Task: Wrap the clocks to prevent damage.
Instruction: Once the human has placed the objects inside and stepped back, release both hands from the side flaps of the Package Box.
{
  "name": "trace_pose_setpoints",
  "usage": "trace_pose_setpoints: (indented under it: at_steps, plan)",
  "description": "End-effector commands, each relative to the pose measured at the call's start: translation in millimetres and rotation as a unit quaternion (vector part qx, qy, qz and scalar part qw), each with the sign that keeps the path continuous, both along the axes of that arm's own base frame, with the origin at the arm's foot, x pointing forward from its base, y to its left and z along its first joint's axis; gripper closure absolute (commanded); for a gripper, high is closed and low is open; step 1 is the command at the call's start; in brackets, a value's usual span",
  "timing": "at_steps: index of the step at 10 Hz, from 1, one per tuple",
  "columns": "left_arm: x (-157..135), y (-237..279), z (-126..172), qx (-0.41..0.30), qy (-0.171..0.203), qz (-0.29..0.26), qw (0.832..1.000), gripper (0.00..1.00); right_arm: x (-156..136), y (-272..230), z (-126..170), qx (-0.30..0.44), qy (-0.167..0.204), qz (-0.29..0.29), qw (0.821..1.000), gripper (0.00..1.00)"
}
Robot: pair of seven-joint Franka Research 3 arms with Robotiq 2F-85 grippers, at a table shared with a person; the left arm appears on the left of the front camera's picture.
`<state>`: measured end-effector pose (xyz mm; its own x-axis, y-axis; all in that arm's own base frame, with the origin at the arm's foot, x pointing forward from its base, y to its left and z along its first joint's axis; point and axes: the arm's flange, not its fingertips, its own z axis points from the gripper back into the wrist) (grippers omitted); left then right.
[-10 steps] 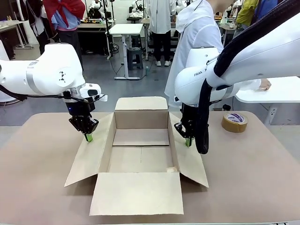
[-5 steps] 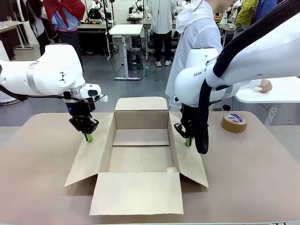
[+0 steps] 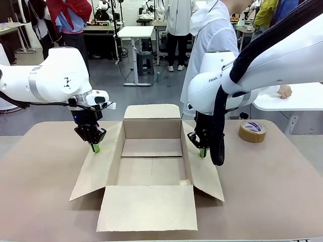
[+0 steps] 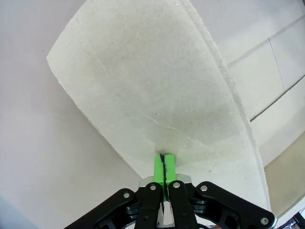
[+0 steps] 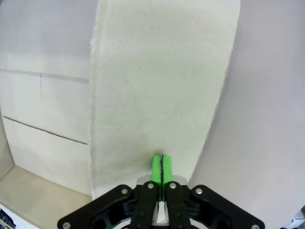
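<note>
box: open brown cardboard box (image 3: 151, 128) mid table, all 4 flaps folded out; rear flap stands up, front flap lies flat toward the robot; inside shows bare cardboard floor w/ centre seam.
table: light brown rounded table (image 3: 40, 191) carries box + tape.
left pincer: left pincer (image 3: 96, 147) (image 4: 163, 164) clenched, green pads pressed together w/ nothing between; points down, tips on the box's left side flap (image 3: 98, 166) (image 4: 152, 95) near its upper outer edge.
right pincer: right pincer (image 3: 203, 152) (image 5: 162, 167) also clenched on nothing, pads together; tips down on the box's right side flap (image 3: 204, 174) (image 5: 162, 71), upper part.
flaps: both side flaps slope outward & down to the table.
tape: round roll of brown packing tape (image 3: 252, 131) lies flat on table, right of box, well apart from right pincer.
person: in white coat (image 3: 214, 35) stands at far side behind right arm; one hand (image 3: 285, 91) rests on a white side table (image 3: 298, 98) at right.
</note>
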<state>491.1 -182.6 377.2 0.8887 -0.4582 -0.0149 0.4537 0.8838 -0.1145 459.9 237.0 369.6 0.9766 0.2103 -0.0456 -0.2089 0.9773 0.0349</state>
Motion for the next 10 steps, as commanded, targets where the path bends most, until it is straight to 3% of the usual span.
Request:
trace_pose_setpoints:
  at_steps: [1,10]
  plan:
    - [-0.5,0.5,-1.2,0.000,0.001,0.001,1.000,1.00,-0.4,1.3,-2.5,-0.001,0.002,-0.004,1.000,0.99]
    - [-0.5,0.5,-1.2,0.000,0.001,0.001,1.000,1.00,-0.4,1.3,-2.5,-0.001,0.002,-0.004,1.000,0.99]
